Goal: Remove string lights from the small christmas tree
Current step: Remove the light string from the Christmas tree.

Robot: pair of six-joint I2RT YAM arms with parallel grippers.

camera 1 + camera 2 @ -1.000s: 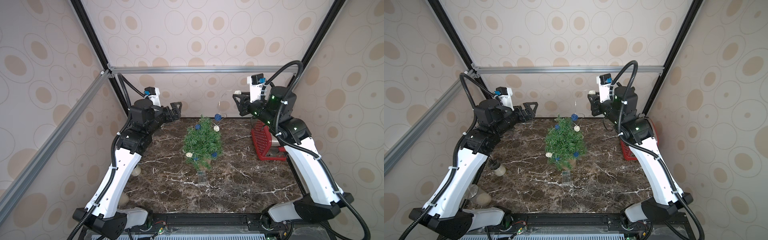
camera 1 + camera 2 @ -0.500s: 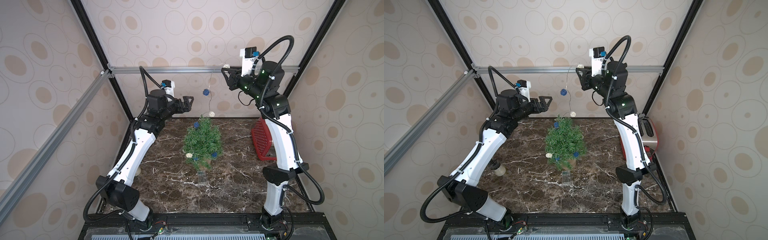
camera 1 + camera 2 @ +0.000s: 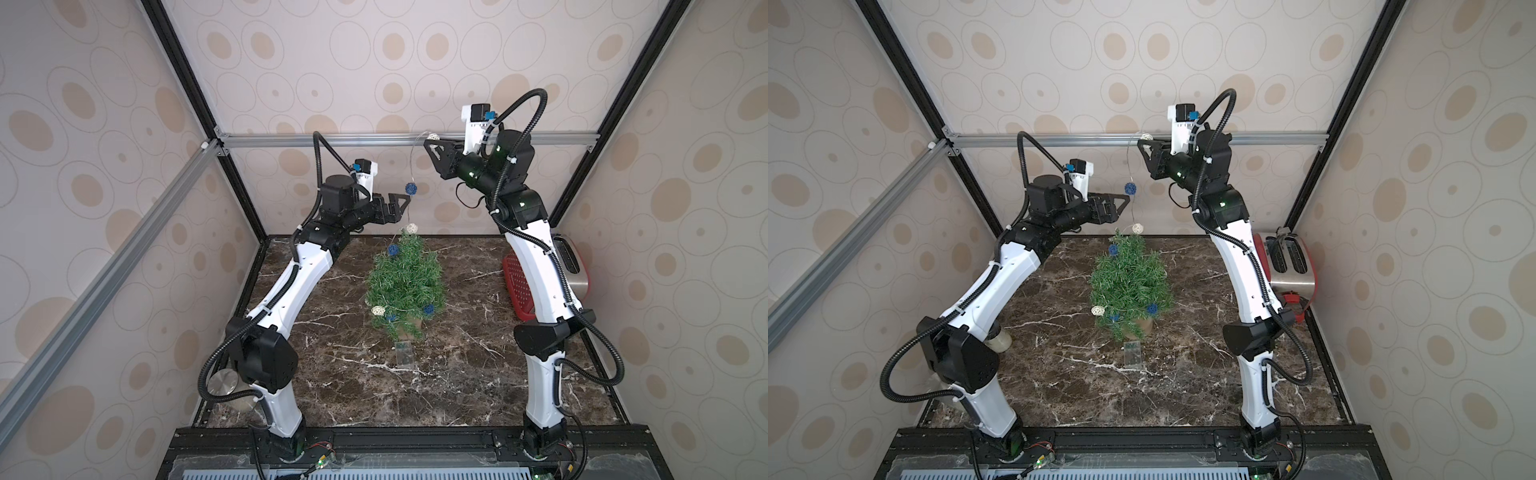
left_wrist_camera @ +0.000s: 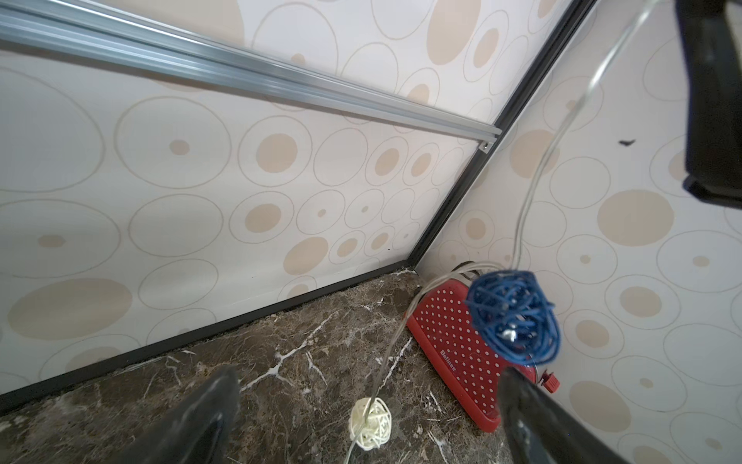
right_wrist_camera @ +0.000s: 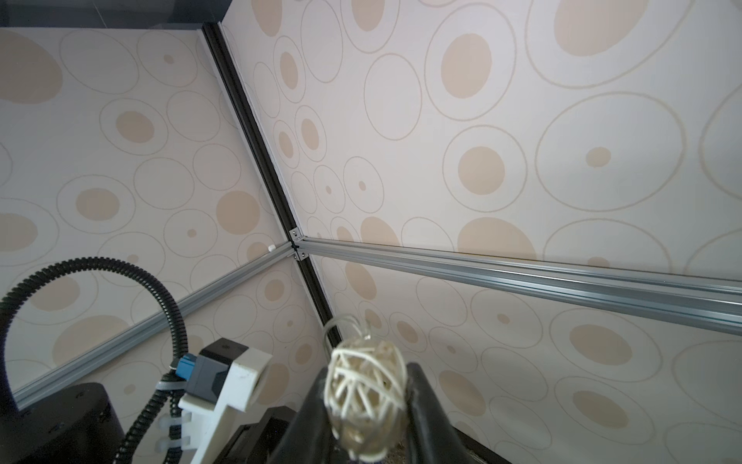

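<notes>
My right gripper [image 3: 432, 143] [image 5: 363, 401] is raised to the height of the back rail and is shut on a cream ball [image 5: 367, 377] of the string lights [image 3: 411, 188]. From it the pale wire hangs down past a blue ball [image 4: 514, 317] and a cream ball [image 4: 370, 426] to the top of the small christmas tree [image 3: 405, 278] [image 3: 1129, 286]. More balls stay in its branches. The left gripper [image 3: 405, 203] [image 4: 367, 385] is open, with the hanging wire between its fingers and untouched. The clear battery box [image 3: 404, 353] lies in front of the pot.
A red toaster [image 3: 573, 270] [image 3: 1289, 266] stands at the right wall behind the right arm. Two cups [image 3: 222, 384] [image 3: 998, 338] sit at the table's left edge by the left arm. The aluminium rail [image 3: 332, 139] crosses the back wall.
The right gripper has risen and the left has sunk a little. The right gripper lifted its cream ball up to the rail, drawing wire and two balls off the treetop. The left gripper moved right up to the hanging wire.
</notes>
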